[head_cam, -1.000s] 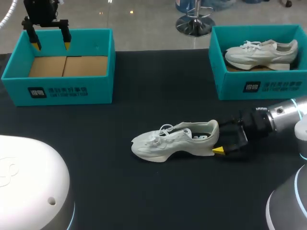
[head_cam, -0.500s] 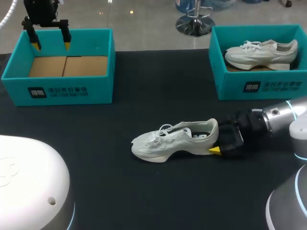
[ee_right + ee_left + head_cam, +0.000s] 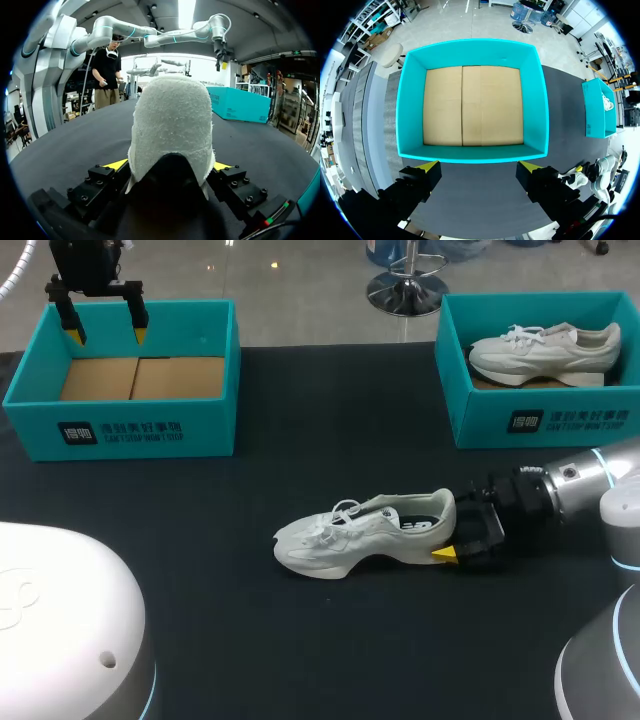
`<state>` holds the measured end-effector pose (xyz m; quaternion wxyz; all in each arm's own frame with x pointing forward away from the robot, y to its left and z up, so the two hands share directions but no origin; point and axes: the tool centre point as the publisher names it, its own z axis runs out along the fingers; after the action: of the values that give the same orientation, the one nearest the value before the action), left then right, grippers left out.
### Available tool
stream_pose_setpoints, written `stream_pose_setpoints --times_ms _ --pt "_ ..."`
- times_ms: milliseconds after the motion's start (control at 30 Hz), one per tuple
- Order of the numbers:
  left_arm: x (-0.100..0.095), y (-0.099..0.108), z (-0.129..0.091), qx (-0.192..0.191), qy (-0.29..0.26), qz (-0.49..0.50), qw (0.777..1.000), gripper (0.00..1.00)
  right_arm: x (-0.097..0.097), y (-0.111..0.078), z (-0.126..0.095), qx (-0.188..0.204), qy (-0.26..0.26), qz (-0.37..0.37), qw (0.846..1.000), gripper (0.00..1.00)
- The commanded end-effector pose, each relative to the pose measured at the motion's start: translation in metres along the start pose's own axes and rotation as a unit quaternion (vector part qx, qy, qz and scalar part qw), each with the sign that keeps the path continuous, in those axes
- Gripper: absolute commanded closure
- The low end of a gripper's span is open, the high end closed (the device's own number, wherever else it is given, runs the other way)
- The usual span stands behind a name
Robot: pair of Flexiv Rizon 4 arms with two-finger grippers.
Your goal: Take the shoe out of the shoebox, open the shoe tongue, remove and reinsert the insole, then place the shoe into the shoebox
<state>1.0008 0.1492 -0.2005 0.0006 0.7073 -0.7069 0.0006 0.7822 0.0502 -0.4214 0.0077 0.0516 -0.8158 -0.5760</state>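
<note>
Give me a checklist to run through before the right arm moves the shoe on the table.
1. Shoe upright on its sole on the table: ok.
2. Right gripper at the heel, open fingers on either side of it: ok.
3. Left shoebox empty: ok.
4. Space above the left shoebox free: not ok, the open left gripper hangs over it.
5. Insole seated inside the shoe: ok.

Black table (image 3: pixel 300 640), right-hand teal box (image 3: pixel 480 405) with spare sneaker (image 3: pixel 545 352)

A plain black table (image 3: pixel 330 645) spans the view.
</note>
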Motion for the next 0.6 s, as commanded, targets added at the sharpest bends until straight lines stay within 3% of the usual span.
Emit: stream_pose_setpoints --times_ms 33,600 --pt "-0.0002 0.0003 -0.0002 0.000 0.000 0.000 1.000 0.00 0.0010 0.0007 0.0041 0.001 0.001 -0.001 1.000 1.00" --pt "-0.0002 0.0003 -0.0002 0.000 0.000 0.000 1.000 0.00 0.0036 -0.0035 0.0021 0.010 -0.021 0.000 1.000 1.00"
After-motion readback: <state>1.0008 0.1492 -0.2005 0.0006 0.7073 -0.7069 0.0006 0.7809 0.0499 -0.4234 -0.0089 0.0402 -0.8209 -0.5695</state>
